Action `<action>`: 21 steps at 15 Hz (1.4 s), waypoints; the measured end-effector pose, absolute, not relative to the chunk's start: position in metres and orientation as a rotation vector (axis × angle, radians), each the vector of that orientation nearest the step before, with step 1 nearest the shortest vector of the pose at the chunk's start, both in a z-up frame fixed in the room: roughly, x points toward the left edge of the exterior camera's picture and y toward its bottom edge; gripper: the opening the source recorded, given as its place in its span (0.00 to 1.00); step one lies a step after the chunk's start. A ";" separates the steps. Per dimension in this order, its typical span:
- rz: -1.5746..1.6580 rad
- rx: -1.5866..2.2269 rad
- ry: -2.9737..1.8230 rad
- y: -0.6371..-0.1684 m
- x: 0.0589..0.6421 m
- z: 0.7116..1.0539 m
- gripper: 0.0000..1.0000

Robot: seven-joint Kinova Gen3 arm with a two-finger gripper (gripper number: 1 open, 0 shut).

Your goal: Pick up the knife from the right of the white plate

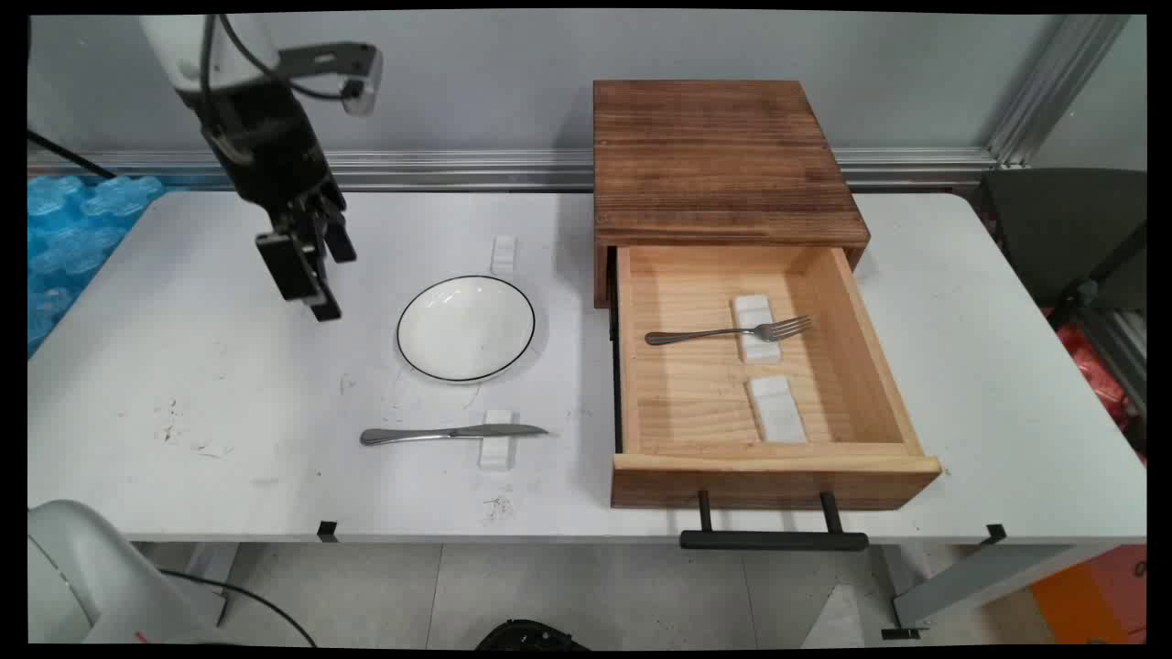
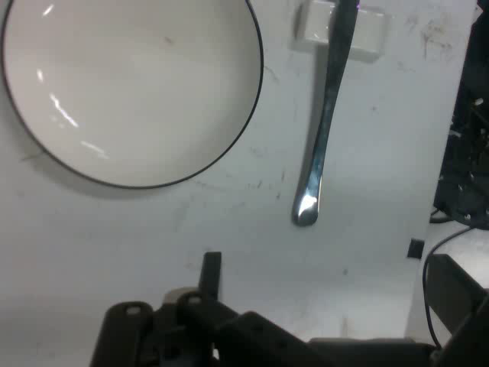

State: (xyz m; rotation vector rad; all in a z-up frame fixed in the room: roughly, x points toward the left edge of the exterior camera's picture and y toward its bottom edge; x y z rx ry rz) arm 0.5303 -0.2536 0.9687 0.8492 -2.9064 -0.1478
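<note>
Gripper [image 1: 311, 275] hangs above table [image 1: 183, 384] w/ nothing in it; fingers apart, fully open. Plate [image 1: 466, 328] is nearest thing, just right of gripper in main view, white w/ thin black rim. Knife [image 1: 449, 433] lies right of and nearer the camera than gripper, blade across a small white rest [image 1: 495, 451]. Second rest [image 1: 504, 253] sits beyond plate. Well right of gripper: wooden drawer [image 1: 760, 458] pulled open, fork [image 1: 728, 332] inside on a white block [image 1: 756, 327], another block [image 1: 776, 409] near its front.
</note>
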 end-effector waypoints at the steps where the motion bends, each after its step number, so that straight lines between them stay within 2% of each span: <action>1: -0.145 0.851 -2.902 -0.252 0.528 0.962 1.00; 7: -0.135 0.862 -2.886 -0.237 0.518 0.916 1.00; 21: -0.082 0.696 -2.927 -0.209 0.498 0.841 1.00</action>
